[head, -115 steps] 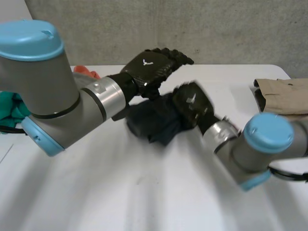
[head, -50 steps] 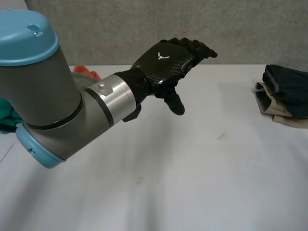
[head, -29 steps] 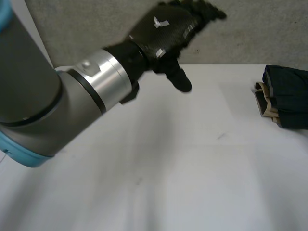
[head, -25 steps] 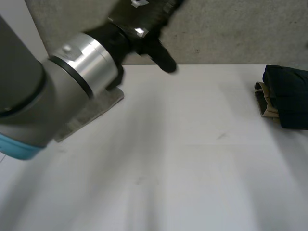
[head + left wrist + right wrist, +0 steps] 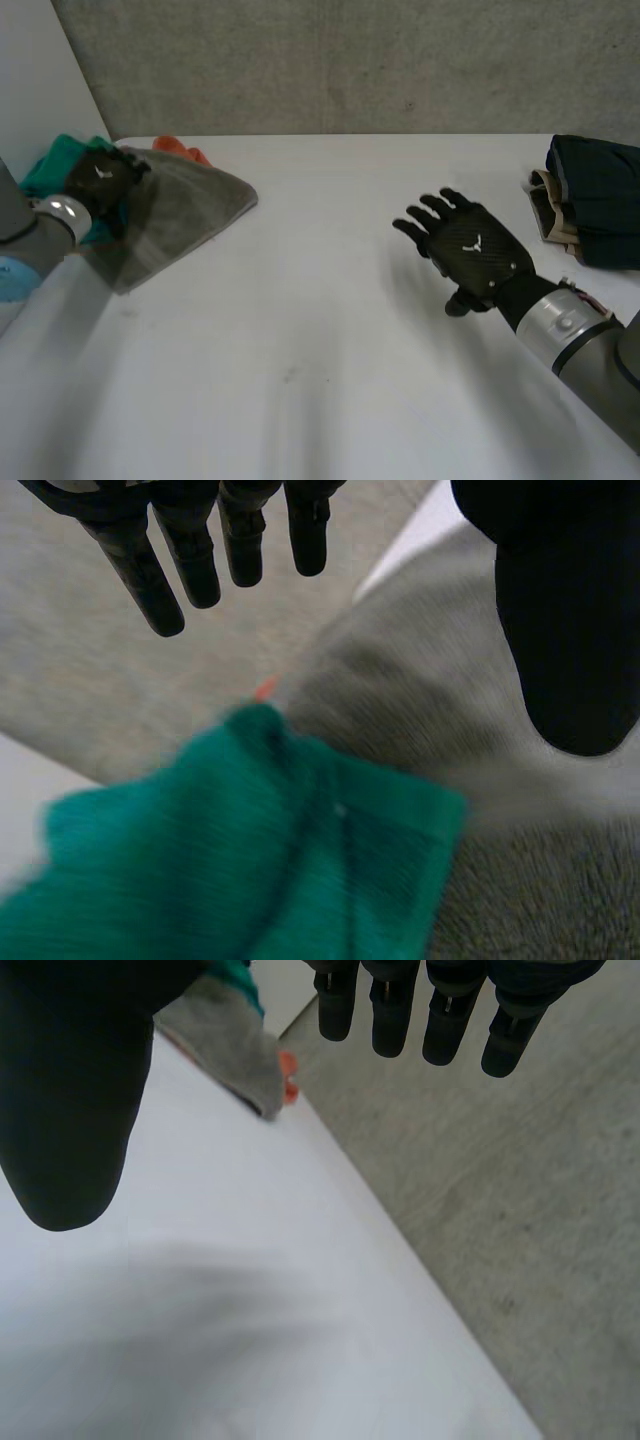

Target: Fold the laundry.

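Note:
An unfolded grey cloth [image 5: 185,205] lies at the table's far left, with a green cloth [image 5: 58,160] and an orange one [image 5: 180,150] beside it. My left hand [image 5: 100,183] hovers over the near edge of that pile, open; in its wrist view its straight fingers [image 5: 135,555] and thumb [image 5: 565,620] hang above the green cloth [image 5: 250,860] and the grey cloth [image 5: 420,710], holding nothing. My right hand [image 5: 468,250] is open and empty above the bare table at the right middle. Its spread fingers [image 5: 440,1010] point toward the far-off grey cloth [image 5: 235,1045].
A folded dark navy cloth [image 5: 600,195] lies on a folded tan cloth [image 5: 548,205] at the table's right edge. The white table [image 5: 320,330] ends at a concrete wall [image 5: 350,60] behind. A white panel [image 5: 30,90] stands at the left.
My left arm has swung from above the table's middle over to the cloth pile at the left. My right hand has come into view over the right middle. The dark cloth now lies on the tan stack.

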Controlling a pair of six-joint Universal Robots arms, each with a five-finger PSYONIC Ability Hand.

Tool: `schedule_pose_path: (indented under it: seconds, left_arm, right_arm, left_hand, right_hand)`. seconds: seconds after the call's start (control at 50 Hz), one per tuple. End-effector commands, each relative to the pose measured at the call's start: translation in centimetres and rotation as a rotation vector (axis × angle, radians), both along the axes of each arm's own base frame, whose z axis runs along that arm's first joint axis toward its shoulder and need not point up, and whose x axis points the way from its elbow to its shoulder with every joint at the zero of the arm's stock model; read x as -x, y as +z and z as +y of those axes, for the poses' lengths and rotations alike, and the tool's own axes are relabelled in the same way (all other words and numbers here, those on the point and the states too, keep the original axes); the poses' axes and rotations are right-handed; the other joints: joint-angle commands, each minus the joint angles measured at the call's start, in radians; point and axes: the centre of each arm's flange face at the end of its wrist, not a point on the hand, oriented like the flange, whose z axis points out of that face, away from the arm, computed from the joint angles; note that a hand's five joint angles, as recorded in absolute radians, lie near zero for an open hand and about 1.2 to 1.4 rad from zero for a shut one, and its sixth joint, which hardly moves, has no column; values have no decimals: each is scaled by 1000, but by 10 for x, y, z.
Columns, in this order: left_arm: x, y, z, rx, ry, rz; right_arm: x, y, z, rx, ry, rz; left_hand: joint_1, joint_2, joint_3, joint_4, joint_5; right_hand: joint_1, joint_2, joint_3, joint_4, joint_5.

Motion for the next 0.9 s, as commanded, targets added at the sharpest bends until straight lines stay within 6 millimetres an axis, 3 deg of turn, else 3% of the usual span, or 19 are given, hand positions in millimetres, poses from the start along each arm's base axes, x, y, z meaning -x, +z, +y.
schedule_pose_path:
  seconds: [0.02,0.16,0.24,0.4,0.62,0.78,0.84,0.9]
  left_arm:
    - [-4,-30,-27,73,-43,82]
    - [2,-23,-39,123,-73,247]
    - [7,-32,-40,113,-81,255]
    - [17,-35,-37,108,-102,256]
    - [23,-52,-50,96,-114,257]
    - [24,-56,-53,92,-115,256]
    - [27,-56,-51,89,-109,255]
    - [36,-50,-44,94,-103,244]
  right_arm:
    - [3,-10,1,-20,-19,29]
    - [4,-11,2,-23,-20,31]
    - [4,-11,2,-21,-20,31]
    - [4,-15,2,-34,-18,35]
    - [3,-21,1,-52,-16,40]
    - [3,-22,0,-49,-15,44]
    - [3,-22,0,-47,-15,47]
    - [3,-23,1,-47,-14,51]
  left_hand:
    - [144,131,133,132,116]
    - [447,433,436,435,418]
    - [435,422,424,423,407]
    - [92,78,81,80,64]
    - [215,201,203,203,186]
    - [778,764,767,766,750]
    - [1197,1184,1186,1185,1169]
    - [1198,1184,1187,1186,1170]
  right_hand:
    - [-52,-32,-36,-36,-47]
    - [-52,-32,-36,-36,-47]
    - [-52,-32,-36,-36,-47]
    - [-52,-32,-36,-36,-47]
    - [-52,-32,-36,-36,-47]
    - [-52,-32,-36,-36,-47]
    - [-52,-32,-36,-36,-47]
    - [-52,-32,-36,-36,-47]
